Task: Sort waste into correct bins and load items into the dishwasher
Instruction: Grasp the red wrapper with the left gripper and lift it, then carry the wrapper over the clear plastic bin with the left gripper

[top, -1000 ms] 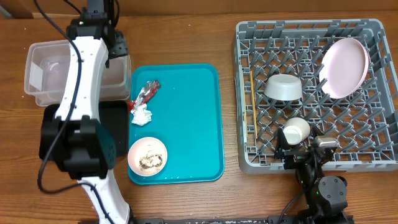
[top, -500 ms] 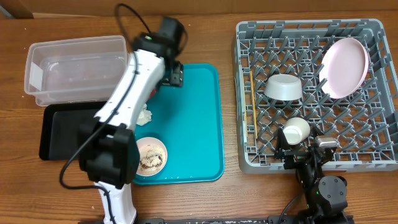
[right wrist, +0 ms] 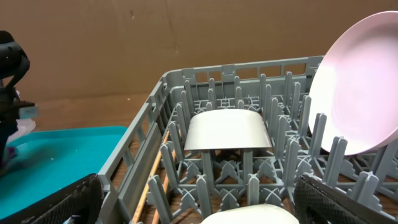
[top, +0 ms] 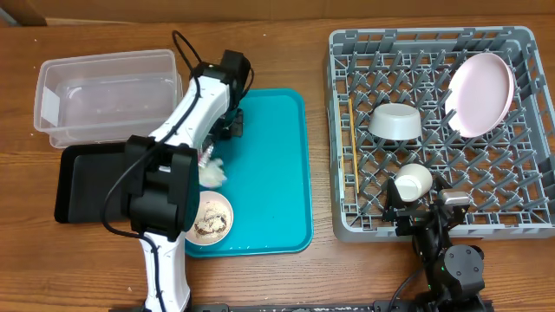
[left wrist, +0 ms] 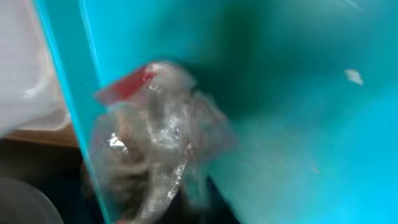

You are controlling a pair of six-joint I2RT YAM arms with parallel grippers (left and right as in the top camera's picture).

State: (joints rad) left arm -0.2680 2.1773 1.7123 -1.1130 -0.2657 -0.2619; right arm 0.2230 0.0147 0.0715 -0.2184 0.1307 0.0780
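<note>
Sorting waste; rack loading mostly done, judging by what sits there. Left jaws: together, pinched on the crumpled red-and-silver wrapper (left wrist: 155, 130) as far as the blurred left wrist view allows, low over the upper-left corner of the teal plastic serving tray (top: 277, 173). Right jaws: wide apart, empty, at the near edge of the square grey plastic dish rack (top: 434, 36).

Next, probably: lift clear of the tray, carry left to the bins and release only once above the proper one. No telling from here whether the clear plastic rectangular tub (top: 104, 91) or the shallow black rectangular tray (top: 87, 178). Mind the thin foil: likely to slip or cling on release.

Counted:
- **On the teal tray:** one wrapper, one small crumpled white napkin (top: 211, 172), and one small pinkish-white bowl (top: 208, 218) holding rice and brownish scraps.
- **In the rack:** one pale pink round plate (top: 479, 94) on edge, one grey bowl (top: 395, 121) upside down, one small white cup (top: 414, 180), and thin wooden chopsticks (top: 353, 160) along the left side, too thin to count.
- **On the wooden desk (top: 312, 52):** two bins, left of the tray.

Left to do: napkin, scraps, then the small bowl into the rack.
</note>
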